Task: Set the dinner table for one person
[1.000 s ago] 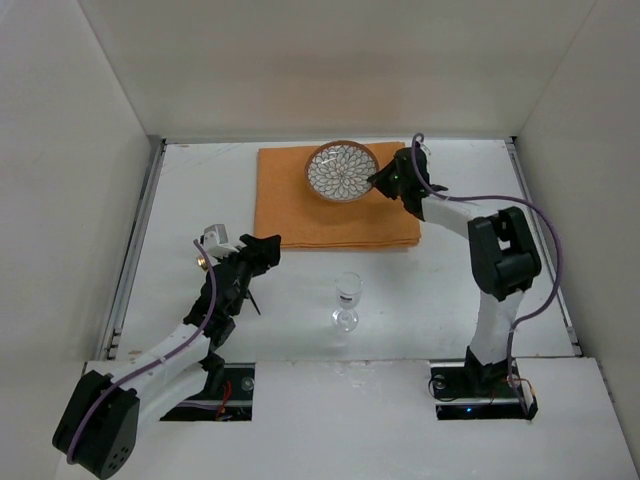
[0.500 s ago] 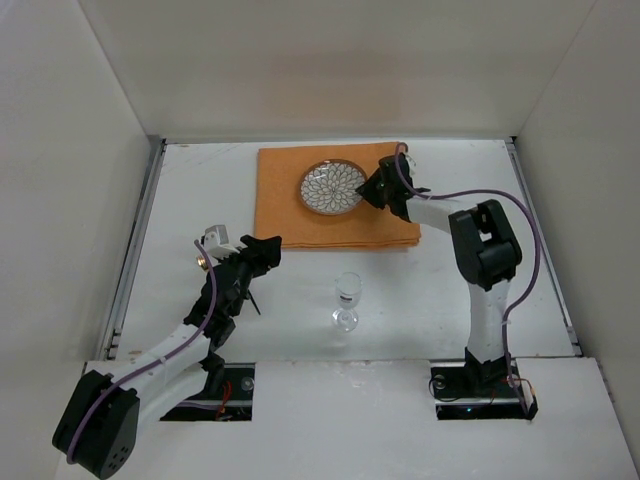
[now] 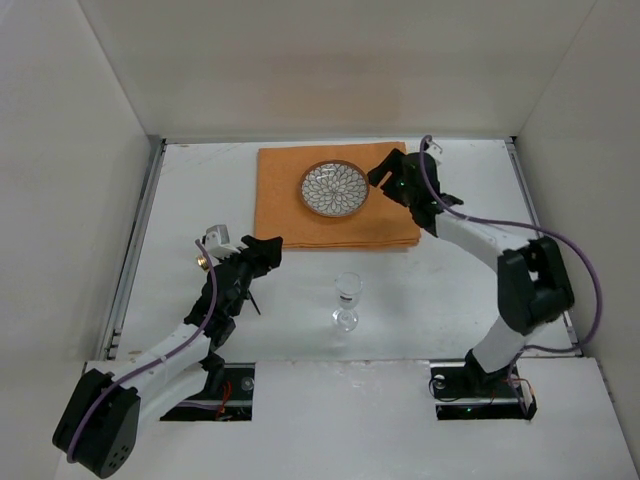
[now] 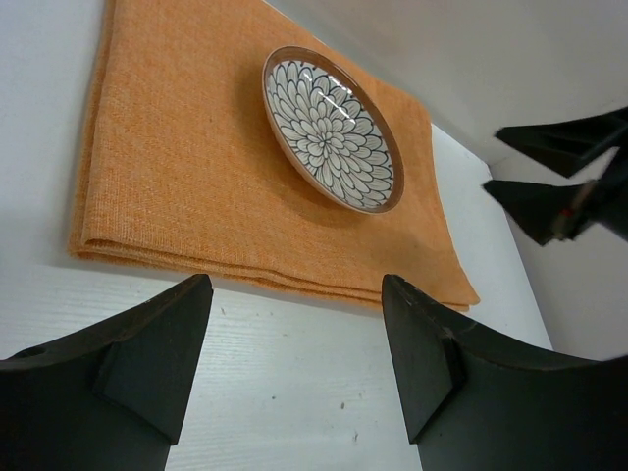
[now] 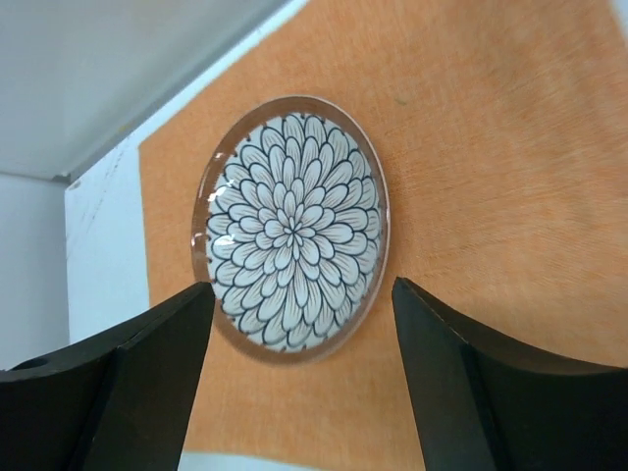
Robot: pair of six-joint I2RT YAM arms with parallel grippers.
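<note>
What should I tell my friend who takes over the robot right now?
Left gripper: open, empty, over the dinner table, near-left of the placemat.
Right gripper: open, empty, just right of the plate.
Plate: flat on the orange placemat.
Wine glass: upright on the bare table, in front of the placemat.
Done: plate placed.
Left: probably the glass; no cutlery in view.

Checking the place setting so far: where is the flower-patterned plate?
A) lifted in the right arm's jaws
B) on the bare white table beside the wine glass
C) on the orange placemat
C: the plate lies flat on the orange placemat, while the wine glass stands apart on the bare dinner table.
</note>
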